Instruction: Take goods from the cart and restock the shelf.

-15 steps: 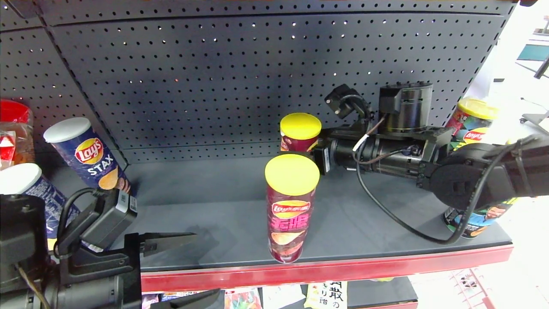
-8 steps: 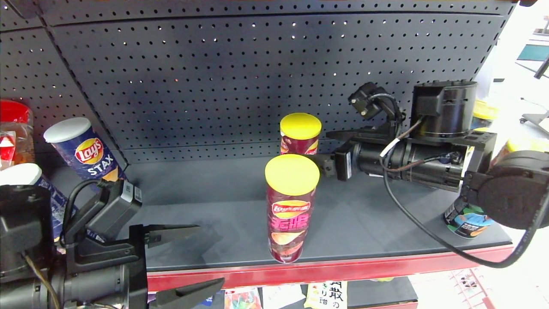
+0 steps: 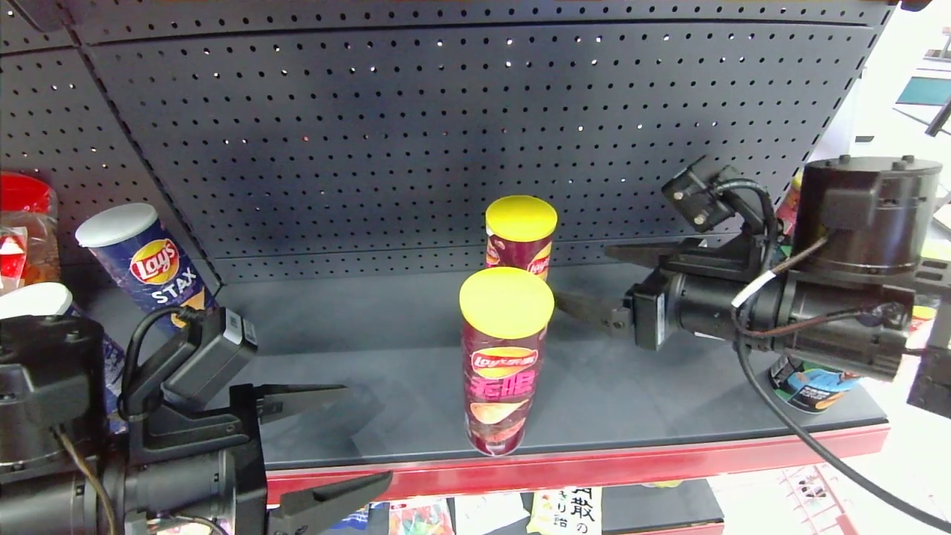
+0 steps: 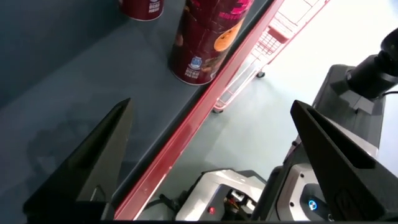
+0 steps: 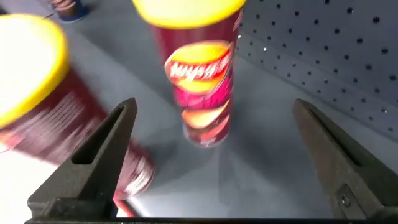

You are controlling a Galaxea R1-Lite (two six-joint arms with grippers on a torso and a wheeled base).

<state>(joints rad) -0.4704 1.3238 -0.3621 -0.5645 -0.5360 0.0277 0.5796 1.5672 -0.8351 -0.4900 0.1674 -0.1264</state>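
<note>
Shelf room first: I see a dark deck backed by pegboard and edged by a red lip, with bare deck on either side of two maroon, yellow-lidded cans at its middle. My right arm lies over the shelf's right end and hides most of a dark can standing there; only its foot shows. The right tool is spread wide and holds nothing, its tips near the rear can without touching. The right wrist view sets that can upright beyond the fingers, close to the pegboard, while the front can smears across that view's edge, too blurred to read. The left tool is likewise spread and empty, low at the shelf front and well apart from the front can. Its wrist view adds that the red lip runs between its fingers and that the front can stands close to that lip, with a red wire frame below; I cannot tell what that is. At far left a blue can stands before the pegboard, a second white-lidded can is half hidden behind my left arm, and a red-lidded jar is cut by the edge.
</note>
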